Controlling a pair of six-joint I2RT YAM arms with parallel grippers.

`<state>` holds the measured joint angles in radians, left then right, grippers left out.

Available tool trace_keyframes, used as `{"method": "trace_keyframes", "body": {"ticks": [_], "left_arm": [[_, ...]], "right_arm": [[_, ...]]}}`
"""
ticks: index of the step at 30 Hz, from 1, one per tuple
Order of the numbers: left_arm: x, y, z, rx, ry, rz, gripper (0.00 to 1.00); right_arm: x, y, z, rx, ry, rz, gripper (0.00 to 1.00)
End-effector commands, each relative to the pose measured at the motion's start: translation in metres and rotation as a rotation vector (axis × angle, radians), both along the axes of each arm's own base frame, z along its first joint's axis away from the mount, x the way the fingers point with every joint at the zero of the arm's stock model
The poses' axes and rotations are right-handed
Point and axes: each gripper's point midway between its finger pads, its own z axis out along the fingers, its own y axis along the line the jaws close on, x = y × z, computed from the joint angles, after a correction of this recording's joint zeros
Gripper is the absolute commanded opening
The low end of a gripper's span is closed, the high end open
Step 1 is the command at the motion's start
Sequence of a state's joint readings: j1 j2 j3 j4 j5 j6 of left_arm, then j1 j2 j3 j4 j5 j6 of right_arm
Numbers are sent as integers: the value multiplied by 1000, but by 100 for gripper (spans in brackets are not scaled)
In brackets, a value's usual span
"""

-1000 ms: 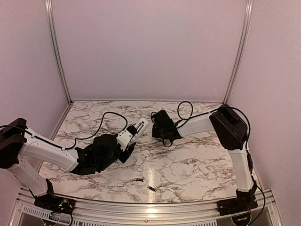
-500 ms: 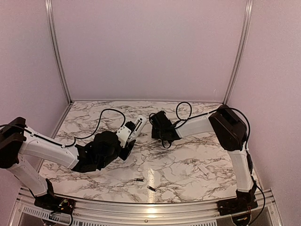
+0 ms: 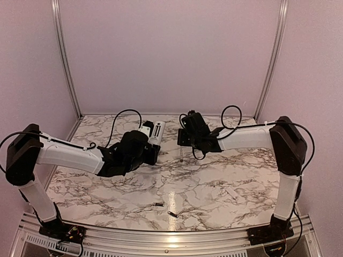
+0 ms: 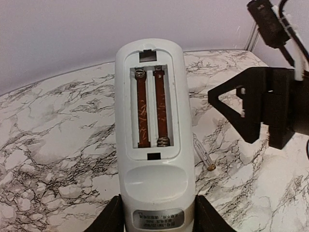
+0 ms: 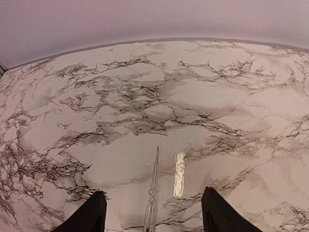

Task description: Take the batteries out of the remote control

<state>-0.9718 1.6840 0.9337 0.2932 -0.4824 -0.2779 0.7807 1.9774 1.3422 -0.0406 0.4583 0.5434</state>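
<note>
L gripper [image 4: 157, 220] is clamped on the remote control [image 4: 157, 179]. Its two black fingers [image 4: 113, 217] press the sides of the label end, and the rest of the white body sticks out past the fingertips. The remote is held off the table [image 3: 214, 176], toward the back-centre in the top view. The open face points at the L wrist cam. The recess shows two bare brown channels side by side, w/ a spring at the far end of one and the near end of the other (contacts look a bit rusty).

R gripper [image 5: 154, 203] is spread wide w/ nothing between the pads. It hangs over the table just right of the remote, close to it but not touching. Below it a thin clear stick [image 5: 154, 179] lies flat on the marble, in the gap between the fingers, touching neither. The L wrist view shows a gold tip on one end.

The two batteries [image 3: 158, 204] [image 3: 172, 213] lie on the table near the front edge, approx centre. They are close to each other but apart, and well away from both grippers and the remote. A small flat white cover piece [image 3: 230, 193] lies on the marble to their right, nearer the R arm's base.
</note>
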Motion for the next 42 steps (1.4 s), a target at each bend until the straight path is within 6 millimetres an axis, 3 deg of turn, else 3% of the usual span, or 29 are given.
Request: {"method": "trace_keyframes", "body": {"ticks": [1,6,10,16,20,27,32,40,42], "left_arm": [[21,5,-37,-100,201,153,0],[38,-3,-64,-7,293,272,0],[50,-13,-68,19,320,318,0],[56,-11,-91,-9,350,385,0],[60,-24,-110,-9,399,357,0],[67,-36,-118,16,400,337,0],[73,-42,-130,51,422,329,14],[75,-48,-127,61,423,310,57],[75,-49,-125,59,422,306,63]], "right_arm": [[-13,-20,29,11,-56,-10,70],[-32,-42,35,7,-66,-24,84],[-45,-53,43,31,-83,-15,93],[-65,-72,55,56,-106,-13,98],[-75,-81,63,75,-124,-7,98],[-88,-89,61,81,-138,17,98],[-91,-86,57,80,-129,47,98],[-94,-87,54,80,-124,58,98],[-95,-88,56,80,-128,59,99]]}}
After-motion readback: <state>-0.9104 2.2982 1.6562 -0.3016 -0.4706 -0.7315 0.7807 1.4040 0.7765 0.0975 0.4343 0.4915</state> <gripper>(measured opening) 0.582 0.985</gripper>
